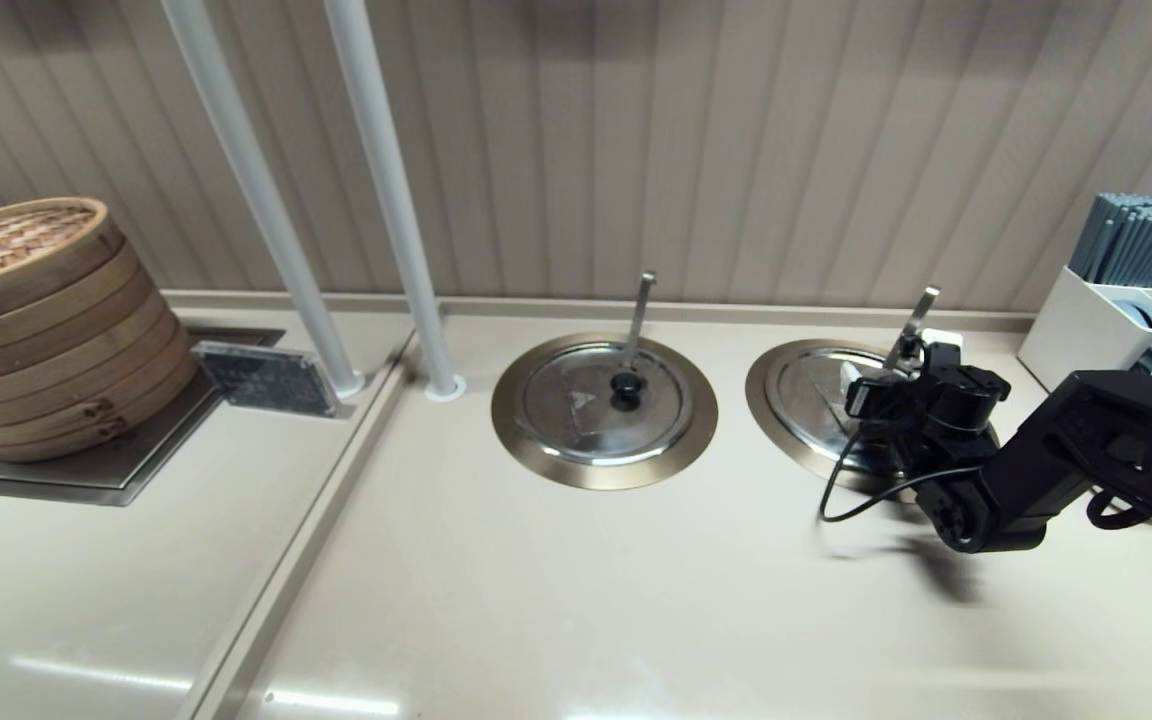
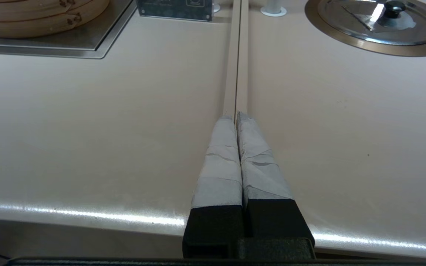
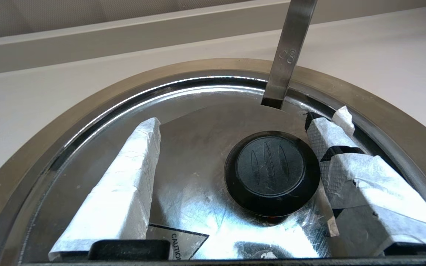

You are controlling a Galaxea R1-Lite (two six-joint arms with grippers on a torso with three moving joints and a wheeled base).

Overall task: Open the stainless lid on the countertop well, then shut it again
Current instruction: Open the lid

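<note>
The stainless lid (image 1: 816, 395) lies flat on the countertop well, whose brass-toned rim (image 1: 766, 385) rings it. A slanted steel handle (image 1: 914, 325) pokes through the lid's far edge. My right gripper (image 1: 896, 362) hangs low over the lid, open. In the right wrist view the black knob (image 3: 270, 168) stands between the taped fingers (image 3: 124, 184), much nearer the one on the other side; I cannot tell if it touches. Lid (image 3: 198, 147), rim (image 3: 50, 136) and handle (image 3: 288, 55) show there, with the gripper (image 3: 248, 120) straddling the knob. My left gripper (image 2: 236, 116) is parked shut above the counter's front edge.
The twin lid (image 1: 586, 400) with an upright handle sits in its own well (image 1: 516, 415) to the left. Two white poles (image 1: 386, 190), a small sign (image 1: 266, 378) and a bamboo steamer stack (image 1: 36, 320) stand further left. A white chopstick holder (image 1: 1126, 290) is at the back right.
</note>
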